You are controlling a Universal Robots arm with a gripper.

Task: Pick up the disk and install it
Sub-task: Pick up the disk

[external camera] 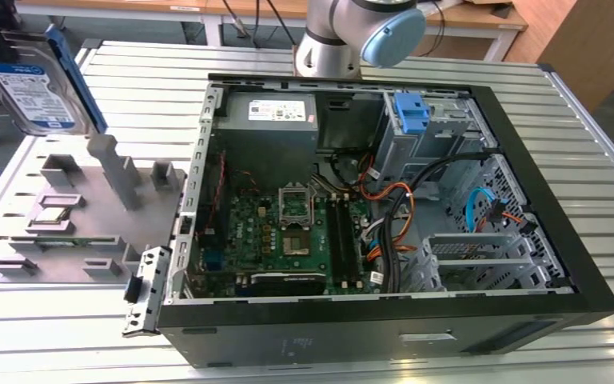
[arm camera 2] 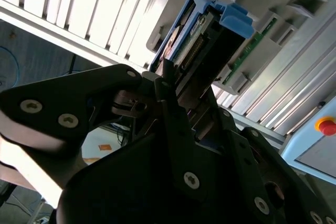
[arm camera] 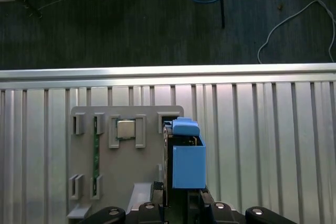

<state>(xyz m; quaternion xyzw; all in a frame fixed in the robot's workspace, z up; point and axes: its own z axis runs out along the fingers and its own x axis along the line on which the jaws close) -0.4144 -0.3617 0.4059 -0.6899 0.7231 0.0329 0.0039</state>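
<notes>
The disk (external camera: pixel 29 90), flat silver metal, blue-railed, seemingly clamped by the tool (arm camera: pixel 181 196)

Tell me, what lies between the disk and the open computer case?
In the exterior view, between disk and case: the grey holder plate with upright posts, on the slatted table.
</notes>
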